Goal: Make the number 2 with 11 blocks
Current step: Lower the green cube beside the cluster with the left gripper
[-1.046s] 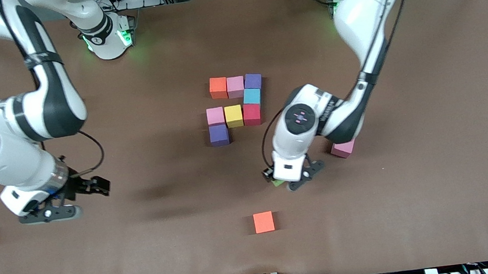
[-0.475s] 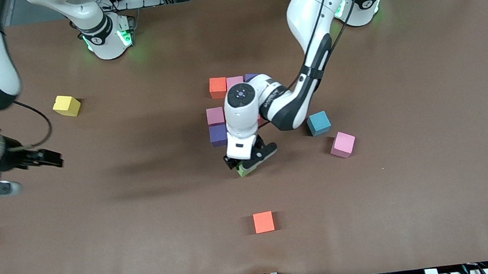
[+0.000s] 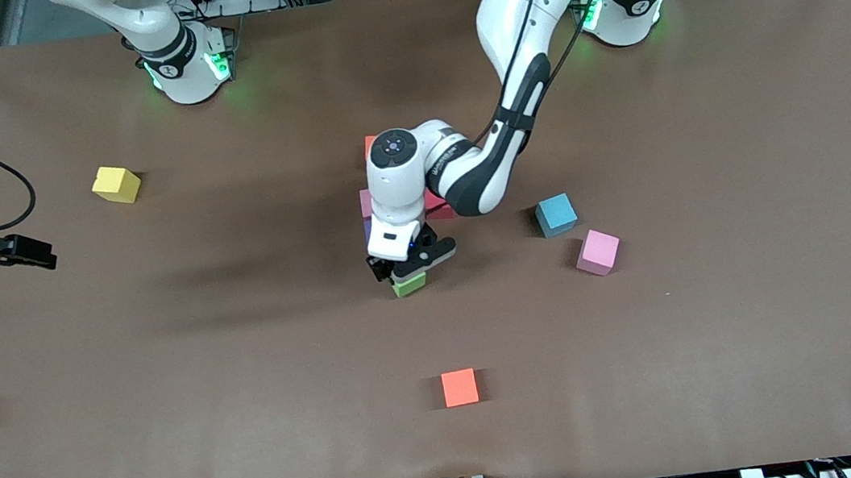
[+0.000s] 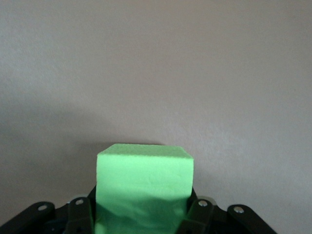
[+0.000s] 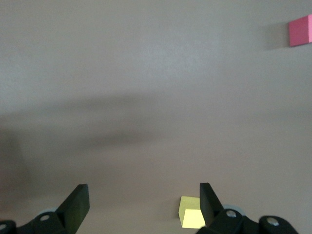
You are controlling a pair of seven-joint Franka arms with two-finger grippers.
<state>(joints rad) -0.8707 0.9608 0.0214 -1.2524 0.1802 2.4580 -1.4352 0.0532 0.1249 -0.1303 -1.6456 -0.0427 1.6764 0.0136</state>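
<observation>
Here a green block (image 3: 409, 283) is gripped by the left gripper (image 3: 406, 267) beside the arm-hidden number 2 (image 3: 367, 203), while the right gripper (image 5: 141, 207), fingers wide, is held over bare bench (image 3: 732, 355).

brown table (image 3: 773, 359), loose blocks (image 3: 460, 387) scattered

The bench (image 3: 729, 331), filling nearly the whole front view, wears a matt brown covering with a fine, cloth-like grain and faint creases. The green block (image 4: 144, 190), low in the centre of the left wrist view, has a matt, slightly grainy, foam-like face with soft edges. The left gripper (image 3: 408, 267) and its fingers (image 4: 78, 214) look like matt black plastic with small bright metal screws. The arm shells (image 3: 518, 0), upper middle of the front view, are glossy white plastic with black bands.
</observation>
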